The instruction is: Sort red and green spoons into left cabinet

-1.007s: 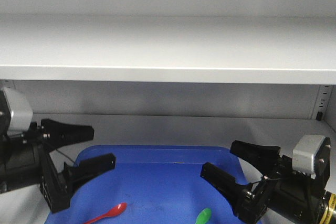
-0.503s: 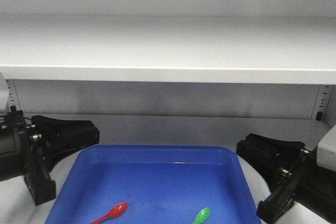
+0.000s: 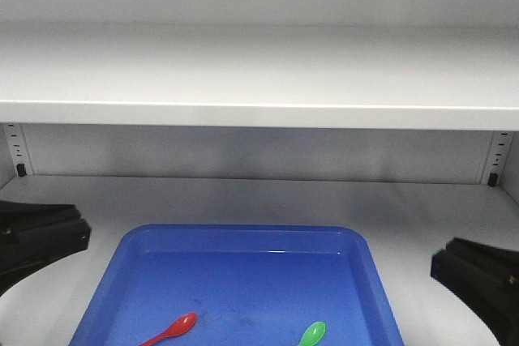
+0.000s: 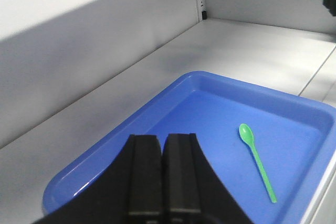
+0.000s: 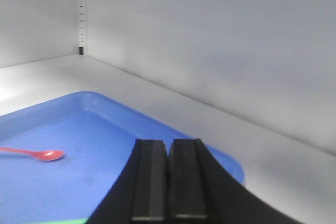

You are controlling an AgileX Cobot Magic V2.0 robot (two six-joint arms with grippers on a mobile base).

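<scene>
I see the glossy red plastic spoon (image 3: 172, 328) and glossy green plastic spoon (image 3: 311, 334) lying apart in the blue plastic tray (image 3: 243, 237) on the pale grey cabinet shelf (image 3: 243, 196). Left gripper (image 4: 163, 145) and right gripper (image 5: 168, 148) are both clenched, empty.

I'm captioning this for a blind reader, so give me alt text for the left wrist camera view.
A green spoon lies in a blue tray on a pale grey cabinet shelf. The left gripper, shut and empty, fills the bottom foreground, above the tray's near end.
</scene>
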